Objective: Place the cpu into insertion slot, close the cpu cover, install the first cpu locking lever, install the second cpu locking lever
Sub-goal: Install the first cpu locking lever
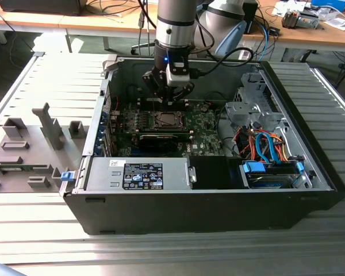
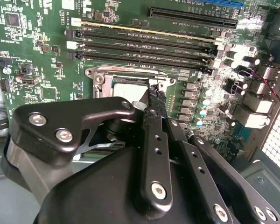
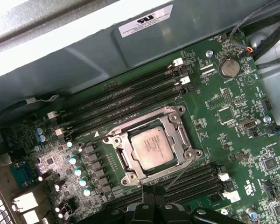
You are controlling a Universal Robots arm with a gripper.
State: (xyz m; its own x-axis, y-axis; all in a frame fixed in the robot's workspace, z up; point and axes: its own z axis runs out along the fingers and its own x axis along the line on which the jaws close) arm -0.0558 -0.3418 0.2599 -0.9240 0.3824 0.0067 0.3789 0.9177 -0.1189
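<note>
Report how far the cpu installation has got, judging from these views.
Done: the cpu sits in the insertion slot, cpu cover down around it. In hand: the hand is at the socket's edge, beside a thin wire lever angling away. Left: the locking levers; neither visibly latched.

Daylight floods the ribbed table [image 1: 34, 86] from about ten o'clock in the exterior view, bleaching its slats, while the computer case [image 1: 218, 207] interior sits in shade and its front wall reads nearly black. In the first wrist view, the case wall [image 3: 60, 42] washes out white toward eleven o'clock; the cpu [image 3: 152, 143] lid gives a soft sheen. In the second wrist view, the gripper [image 2: 149, 100] looms sharp and dark, and the capacitors [image 2: 238, 53] glare at three o'clock.
</note>
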